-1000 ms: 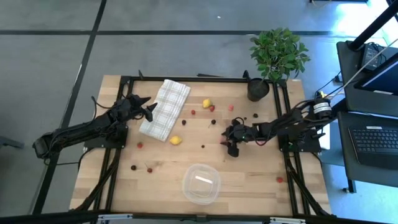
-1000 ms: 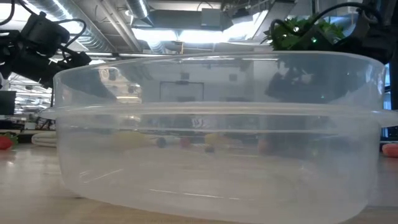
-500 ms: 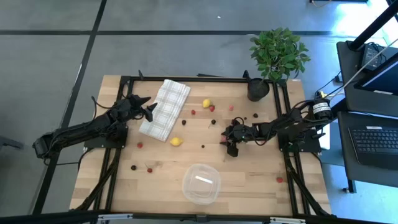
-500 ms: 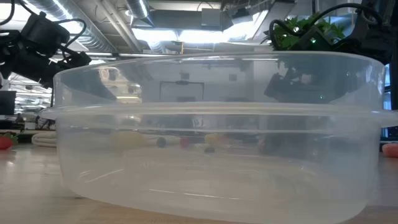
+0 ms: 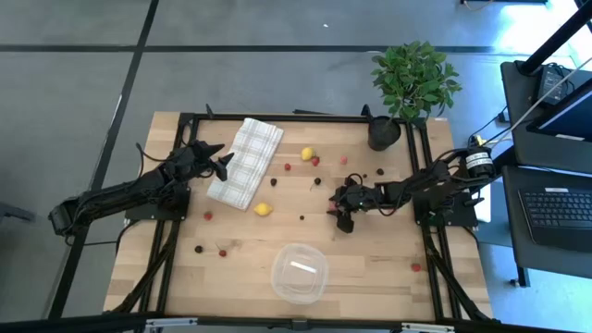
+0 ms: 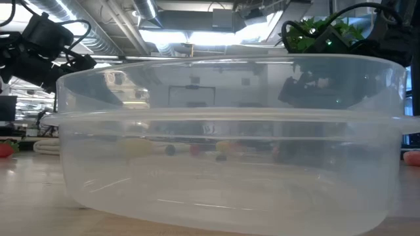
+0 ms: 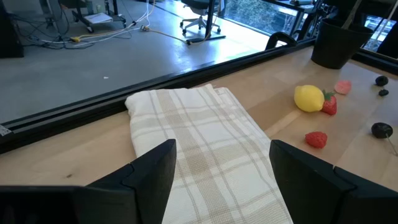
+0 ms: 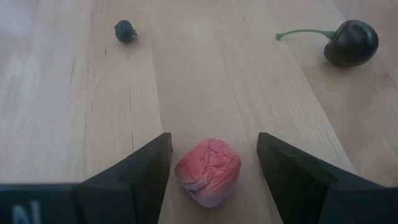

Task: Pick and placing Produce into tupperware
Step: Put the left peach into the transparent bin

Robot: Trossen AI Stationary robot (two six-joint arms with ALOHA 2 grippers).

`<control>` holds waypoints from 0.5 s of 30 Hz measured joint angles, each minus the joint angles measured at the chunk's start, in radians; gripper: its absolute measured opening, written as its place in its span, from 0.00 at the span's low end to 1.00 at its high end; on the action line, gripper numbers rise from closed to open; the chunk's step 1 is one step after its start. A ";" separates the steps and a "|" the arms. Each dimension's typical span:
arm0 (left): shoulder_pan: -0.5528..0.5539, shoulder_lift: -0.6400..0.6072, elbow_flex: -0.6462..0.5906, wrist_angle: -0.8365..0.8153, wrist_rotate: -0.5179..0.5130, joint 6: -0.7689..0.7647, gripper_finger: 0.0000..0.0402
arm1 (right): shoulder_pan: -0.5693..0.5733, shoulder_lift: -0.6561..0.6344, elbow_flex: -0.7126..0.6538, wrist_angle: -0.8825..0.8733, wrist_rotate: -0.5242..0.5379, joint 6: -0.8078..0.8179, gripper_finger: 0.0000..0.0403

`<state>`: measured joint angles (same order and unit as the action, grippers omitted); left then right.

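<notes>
- Right wrist view: the right tool [image 8: 207, 171] stands spread around a pink raspberry-like piece [image 8: 208, 170] on the desk [image 8: 74, 112], not yet clenched.
- Piece looks light, soft, crushable; pinch its middle gently.
- Tupperware [image 5: 299, 273] sits near, empty.
- Left tool [image 7: 217, 180] hovers released over the checked cloth [image 7: 199, 134].

Lighting: bright, even overhead light on the counter [image 5: 370, 268], short soft shadows; ceiling strip lights flare white in the low view. Clarity: the tupperware [image 6: 230, 141] hazes what lies behind it. Focus: the right wrist's own fingers [image 8: 305, 180] blur at close range.
</notes>
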<state>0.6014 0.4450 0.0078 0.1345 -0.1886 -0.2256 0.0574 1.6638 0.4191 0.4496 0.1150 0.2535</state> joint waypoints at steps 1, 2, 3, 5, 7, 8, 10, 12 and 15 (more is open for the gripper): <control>0.000 0.000 0.000 0.000 0.000 0.000 0.62 | 0.000 0.000 0.000 0.000 0.000 0.003 0.60; 0.000 0.000 0.000 0.000 0.000 0.000 0.62 | 0.000 0.000 0.000 0.000 0.000 0.004 0.60; 0.000 0.000 0.000 0.000 0.000 0.000 0.62 | 0.000 0.000 0.000 0.000 0.000 0.004 0.60; 0.000 0.000 0.000 0.000 0.000 0.000 0.62 | 0.000 0.000 0.000 0.000 0.000 0.005 0.60; 0.000 0.000 0.000 0.000 0.000 0.000 0.62 | 0.000 0.000 -0.001 0.000 0.000 0.006 0.59; 0.000 0.000 0.000 0.000 0.000 0.000 0.62 | 0.000 0.000 -0.001 0.000 0.000 0.006 0.57; 0.000 0.000 0.000 0.000 0.000 0.000 0.62 | 0.000 0.001 -0.001 0.000 0.001 0.006 0.53; 0.000 0.000 0.000 0.000 0.000 0.000 0.62 | 0.000 0.001 -0.002 0.000 0.005 0.007 0.48; 0.000 0.000 0.000 0.000 0.000 0.000 0.62 | 0.000 0.001 -0.002 -0.001 0.009 0.007 0.40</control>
<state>0.6016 0.4448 0.0078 0.1345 -0.1886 -0.2255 0.0570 1.6650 0.4168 0.4484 0.1245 0.2604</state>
